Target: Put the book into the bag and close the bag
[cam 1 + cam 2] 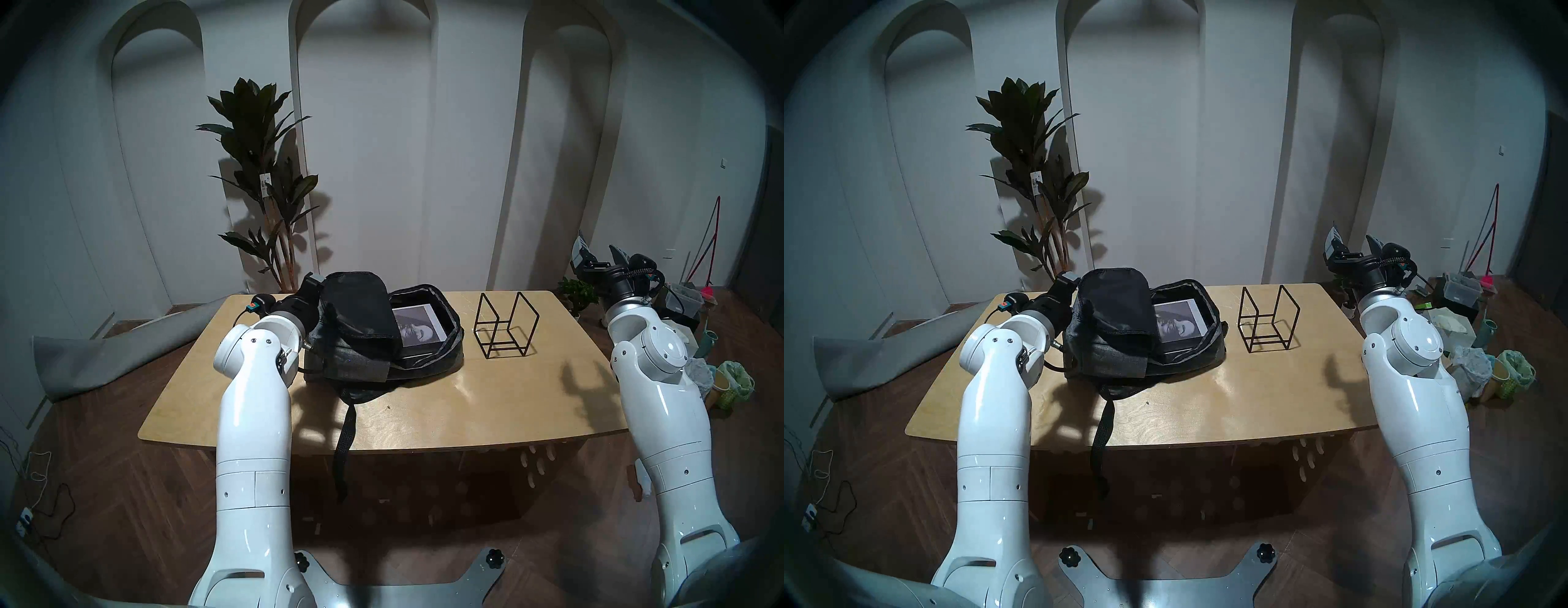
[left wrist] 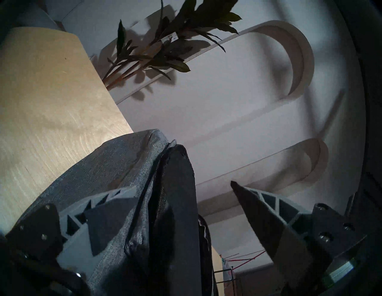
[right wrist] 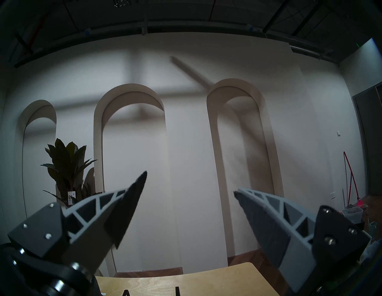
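Note:
The dark grey bag (image 1: 352, 361) lies open on the wooden table (image 1: 445, 407), its black-lined flap (image 1: 356, 305) standing up. The book (image 1: 418, 327) lies flat inside the open compartment, its black-and-white cover partly hidden by the flap. My left gripper (image 1: 316, 280) is at the flap's far left edge. In the left wrist view the left gripper (image 2: 183, 186) is open, with the flap's edge (image 2: 177, 186) between its jaws. My right gripper (image 1: 599, 252) is open and empty, raised beyond the table's right end; the right wrist view (image 3: 190, 182) shows only wall between its fingers.
A black wire-frame stand (image 1: 505, 325) stands right of the bag. A black strap (image 1: 345, 433) hangs over the table's front edge. A tall plant (image 1: 263, 182) stands behind the table. Boxes and bags (image 1: 721, 382) crowd the floor at the right.

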